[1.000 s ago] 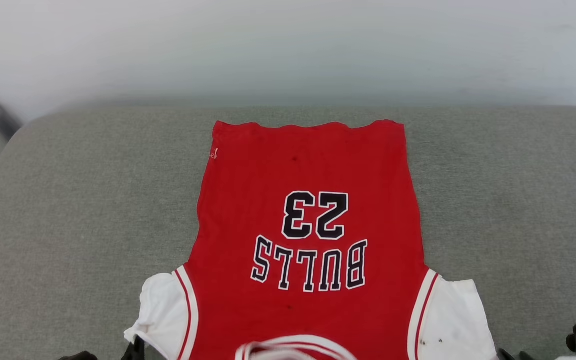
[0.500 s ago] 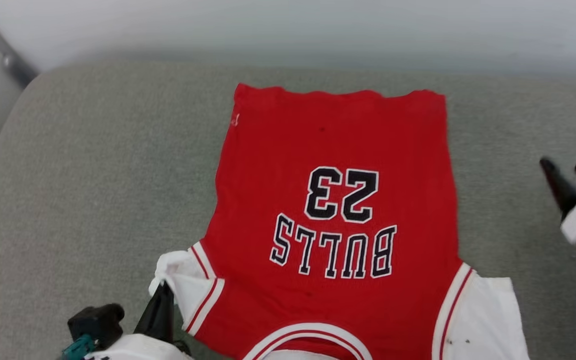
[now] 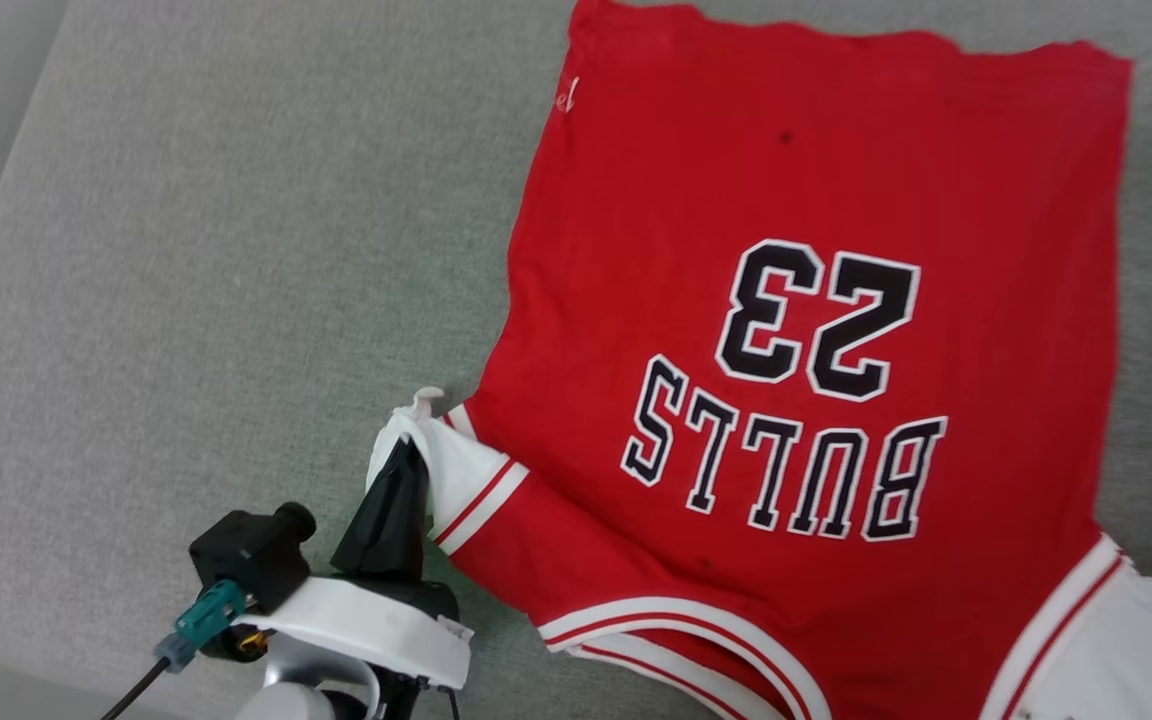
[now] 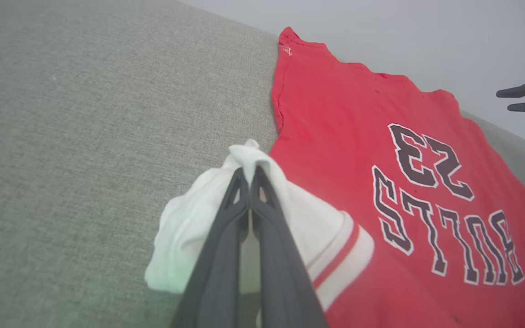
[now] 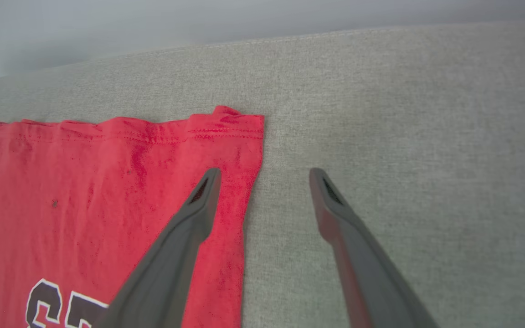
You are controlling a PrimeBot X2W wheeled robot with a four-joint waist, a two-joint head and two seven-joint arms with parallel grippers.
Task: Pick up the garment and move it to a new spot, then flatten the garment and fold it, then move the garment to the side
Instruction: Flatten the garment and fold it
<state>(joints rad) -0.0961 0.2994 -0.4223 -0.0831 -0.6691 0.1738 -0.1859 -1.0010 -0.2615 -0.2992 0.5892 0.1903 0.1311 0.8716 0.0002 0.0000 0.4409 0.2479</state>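
my left gripper [image 4: 247, 172] is pinched closed on the bunched white short sleeve [image 4: 189, 237] of the red jersey-style t-shirt [image 3: 786, 250], the one with black "bulls 23" lettering outlined in white. the cloth is gathered into a small peak at my fingertips and lifted a little off the surface. from that grip the body of the shirt spreads away to my right and forward. its long axis runs from the striped collar near me to the straight hem at the far end, lettering face up and upside down to me.

my right gripper [image 5: 265, 174] is spread wide with nothing between its fingers, near the far right hem corner [image 5: 244, 123]. it straddles the shirt's side edge: one finger is over red cloth, the other over bare surface. i cannot tell whether either tip touches down. this arm is plainly the nearer one to the hem, the left one to the sleeve.

the shirt lies on a grey woven cushion [image 3: 186, 300], not in any container, mostly flat apart from the raised sleeve. i judge the next move turns on closing the right fingers across that side edge, so both arms can carry or stretch the cloth along its length.
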